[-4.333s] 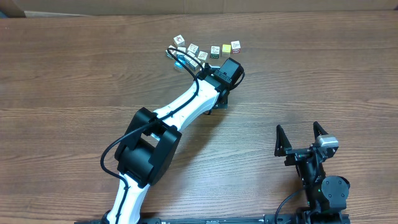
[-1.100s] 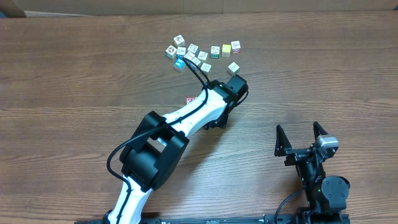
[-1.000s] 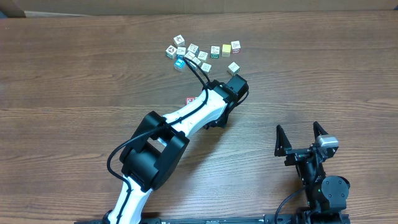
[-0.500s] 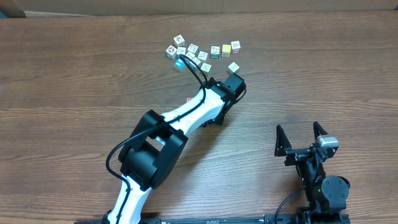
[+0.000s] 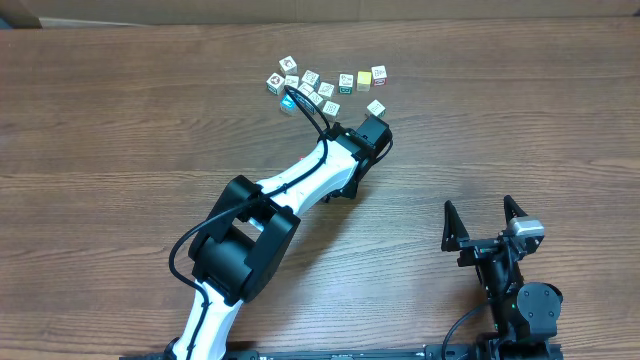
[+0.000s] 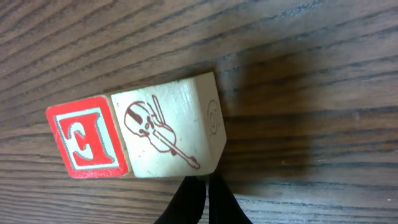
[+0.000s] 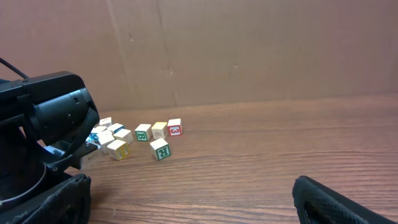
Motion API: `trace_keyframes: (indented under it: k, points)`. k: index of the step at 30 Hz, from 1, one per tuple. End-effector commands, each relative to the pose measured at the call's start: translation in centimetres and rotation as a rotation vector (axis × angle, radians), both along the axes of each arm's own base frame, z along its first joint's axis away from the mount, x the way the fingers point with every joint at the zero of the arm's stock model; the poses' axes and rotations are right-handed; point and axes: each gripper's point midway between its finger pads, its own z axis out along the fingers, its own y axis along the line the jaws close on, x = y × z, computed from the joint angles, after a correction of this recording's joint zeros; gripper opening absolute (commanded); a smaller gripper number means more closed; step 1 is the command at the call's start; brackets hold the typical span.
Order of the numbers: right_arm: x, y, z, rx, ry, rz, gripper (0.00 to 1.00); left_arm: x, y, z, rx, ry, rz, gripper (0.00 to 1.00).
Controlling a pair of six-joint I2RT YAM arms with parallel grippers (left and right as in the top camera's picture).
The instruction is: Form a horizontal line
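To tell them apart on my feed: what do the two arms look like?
The left arm has white links, bulky black joints and a black cable looping alongside; the left gripper is slim and black. The right arm is black; the right gripper is pointed, with a silver block.

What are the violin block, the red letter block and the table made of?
Pale cream violin cube: likely wood, smooth matte face, printed drawing. Red-and-white letter cube: likely painted wood. Brown table: streaky grain, wood or laminate.
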Motion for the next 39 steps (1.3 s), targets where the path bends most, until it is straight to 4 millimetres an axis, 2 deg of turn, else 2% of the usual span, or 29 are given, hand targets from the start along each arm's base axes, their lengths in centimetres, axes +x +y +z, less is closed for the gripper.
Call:
trace_keyframes:
  k: [1, 39]
  points:
    - [0.04, -0.28, -0.23, -0.007, -0.002, -0.014, 1.00, -0.28, 0.62, -0.93, 0.011, 0.010, 0.031, 0.04]
    - [0.04, -0.28, -0.23, -0.007, -0.002, -0.014, 1.00, 0.16, 0.49, -0.87, 0.000, -0.013, 0.050, 0.04]
